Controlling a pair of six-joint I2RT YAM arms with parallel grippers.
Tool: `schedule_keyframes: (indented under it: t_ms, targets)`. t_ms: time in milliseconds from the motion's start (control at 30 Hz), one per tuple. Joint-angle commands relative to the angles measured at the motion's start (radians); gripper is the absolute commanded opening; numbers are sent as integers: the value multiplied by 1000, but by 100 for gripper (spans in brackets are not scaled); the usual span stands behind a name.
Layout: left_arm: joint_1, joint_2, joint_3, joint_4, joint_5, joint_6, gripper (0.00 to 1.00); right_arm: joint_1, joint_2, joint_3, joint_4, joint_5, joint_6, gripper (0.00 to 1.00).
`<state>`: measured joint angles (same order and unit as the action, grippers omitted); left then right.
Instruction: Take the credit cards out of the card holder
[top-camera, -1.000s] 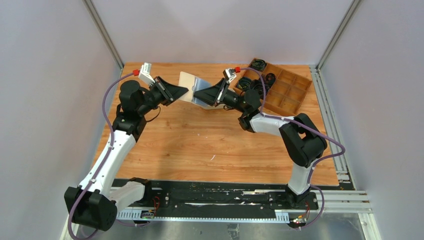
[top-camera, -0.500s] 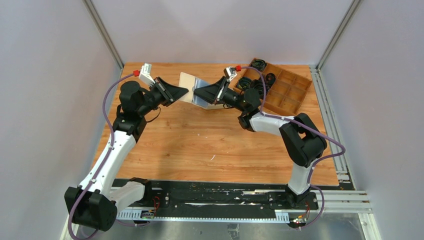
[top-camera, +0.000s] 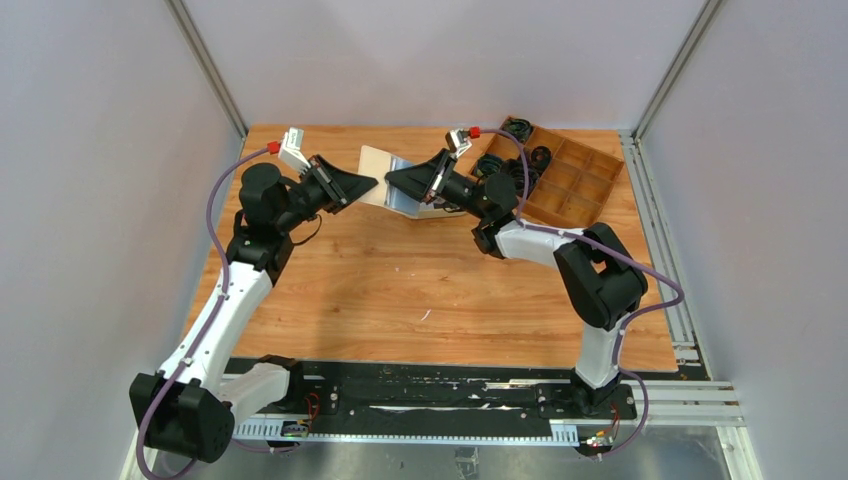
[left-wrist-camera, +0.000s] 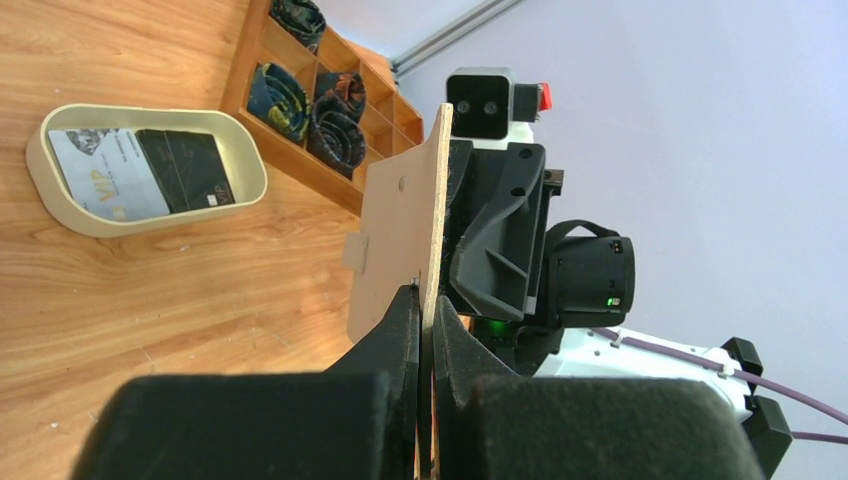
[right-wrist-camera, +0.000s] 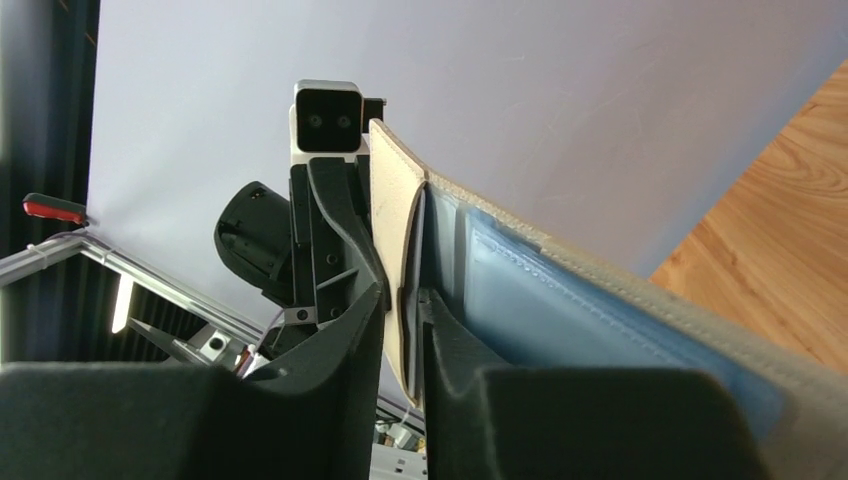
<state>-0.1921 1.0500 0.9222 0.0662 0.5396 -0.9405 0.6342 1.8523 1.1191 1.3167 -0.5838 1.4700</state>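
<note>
The card holder (top-camera: 378, 162) is held up off the table at the back, opened, between both arms. In the left wrist view its beige flap (left-wrist-camera: 395, 230) stands edge-on, and my left gripper (left-wrist-camera: 425, 300) is shut on its lower edge. My right gripper (right-wrist-camera: 403, 295) straddles the same flap (right-wrist-camera: 390, 190) from the other side. Its jaws are narrow, with a sliver of gap on the left, and the pale blue lining (right-wrist-camera: 600, 310) is beside them. A white credit card (left-wrist-camera: 95, 175) and a black one (left-wrist-camera: 185, 170) lie in the oval tray (left-wrist-camera: 255, 190). From above, the left gripper (top-camera: 370, 183) and right gripper (top-camera: 392, 177) nearly meet.
A wooden compartment box (top-camera: 575, 190) sits at the back right with rolled patterned ties (left-wrist-camera: 335, 115) in several cells. The oval tray lies on the table under the right arm, beside the box. Metal frame posts and grey walls close in the table.
The right gripper has shifted only slightly, and its jaws have narrowed around the flap. The left arm has not moved.
</note>
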Motion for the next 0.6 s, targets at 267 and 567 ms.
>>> schedule_keyframes:
  t_ms: [267,567]
  targets:
    - [15,-14,-6,38,17,-9,0,-8,20,-20,66,14,8,13]
    - [34,-17,-2,32,20,-12,0,-16,28,-50,111,9,29,0]
